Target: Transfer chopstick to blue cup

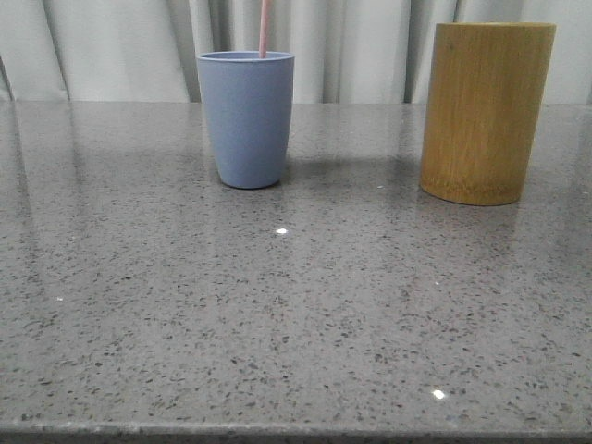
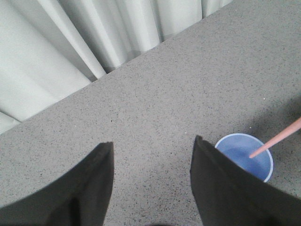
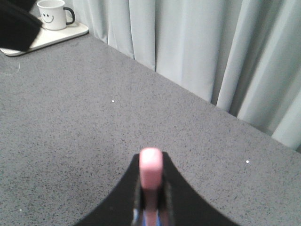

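The blue cup (image 1: pixel 245 120) stands upright at the back centre-left of the table. One pale pink chopstick (image 1: pixel 265 28) rises from it and runs out of the top of the front view. My right gripper (image 3: pixel 151 161) is shut on the upper end of that chopstick (image 3: pixel 151 173), and a sliver of blue shows below its fingers. My left gripper (image 2: pixel 153 141) is open and holds nothing, hanging above the table beside the blue cup (image 2: pixel 242 153), in which the chopstick (image 2: pixel 277 140) leans. Neither gripper shows in the front view.
A tall yellow-brown bamboo cylinder (image 1: pixel 486 111) stands at the back right. Pale curtains hang behind the table's far edge. In the right wrist view, a white smiley mug (image 3: pixel 54 14) sits on a light tray (image 3: pixel 56 37) far off.
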Tool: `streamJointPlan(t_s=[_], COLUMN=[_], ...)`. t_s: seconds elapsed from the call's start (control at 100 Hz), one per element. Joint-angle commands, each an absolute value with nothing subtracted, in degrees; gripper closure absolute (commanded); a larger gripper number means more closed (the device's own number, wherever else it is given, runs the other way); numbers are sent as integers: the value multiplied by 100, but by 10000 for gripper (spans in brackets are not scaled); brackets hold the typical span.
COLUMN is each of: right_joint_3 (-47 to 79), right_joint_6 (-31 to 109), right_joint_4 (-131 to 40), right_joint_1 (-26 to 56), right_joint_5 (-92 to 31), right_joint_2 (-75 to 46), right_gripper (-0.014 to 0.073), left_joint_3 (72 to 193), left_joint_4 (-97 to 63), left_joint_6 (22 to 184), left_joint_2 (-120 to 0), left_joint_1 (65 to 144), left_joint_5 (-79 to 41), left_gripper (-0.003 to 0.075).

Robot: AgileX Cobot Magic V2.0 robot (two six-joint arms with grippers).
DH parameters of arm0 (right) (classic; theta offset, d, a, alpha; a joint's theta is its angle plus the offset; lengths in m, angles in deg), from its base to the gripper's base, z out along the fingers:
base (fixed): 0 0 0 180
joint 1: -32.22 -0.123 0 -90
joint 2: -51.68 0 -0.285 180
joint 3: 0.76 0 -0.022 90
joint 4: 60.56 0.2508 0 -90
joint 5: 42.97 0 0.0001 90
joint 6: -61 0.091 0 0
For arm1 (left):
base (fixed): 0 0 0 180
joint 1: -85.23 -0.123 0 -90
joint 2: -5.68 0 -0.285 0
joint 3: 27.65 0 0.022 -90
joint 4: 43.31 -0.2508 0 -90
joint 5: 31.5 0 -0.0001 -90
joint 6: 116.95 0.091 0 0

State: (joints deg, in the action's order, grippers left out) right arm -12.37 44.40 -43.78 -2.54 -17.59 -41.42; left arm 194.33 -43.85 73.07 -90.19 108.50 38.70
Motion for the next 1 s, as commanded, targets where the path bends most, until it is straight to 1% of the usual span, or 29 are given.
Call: streamJointPlan(t_s=[0.0, 0.18, 0.44, 0.58, 0.7, 0.77, 0.99], right_joint_3=[-1463, -1463, -1463, -1463, -1463, -1463, -1463], right_joint_6=[4392, 4392, 4392, 4392, 4392, 4392, 4392], right_joint_4=[-4265, -4240, -4240, -4240, -4240, -4240, -4240], right_joint_1=[-262, -262, -262, -262, -262, -262, -262], right_joint_5=[-2272, -2282, -2319, -2324, -2329, -2324, -2363], right_joint_2=[-4048, -4087, -4231, -4276, -4276, -4276, -4276], right_gripper=[662, 654, 554, 476, 384, 353, 344], left_joint_3=[19610, 19610, 19610, 19610, 19610, 19610, 19610], left_joint_4=[-4412, -4412, -4412, -4412, -4412, -4412, -4412], left_joint_6=[7241, 7241, 7227, 7227, 7227, 7227, 7227], left_joint_2=[-8796, -8796, -8796, -8796, -8796, -8796, -8796], left_joint_1=[10887, 10887, 10887, 10887, 10887, 10887, 10887], left_joint_5=[3559, 3559, 3559, 3559, 3559, 3559, 3559], left_gripper=[351, 351, 351, 351, 351, 351, 351])
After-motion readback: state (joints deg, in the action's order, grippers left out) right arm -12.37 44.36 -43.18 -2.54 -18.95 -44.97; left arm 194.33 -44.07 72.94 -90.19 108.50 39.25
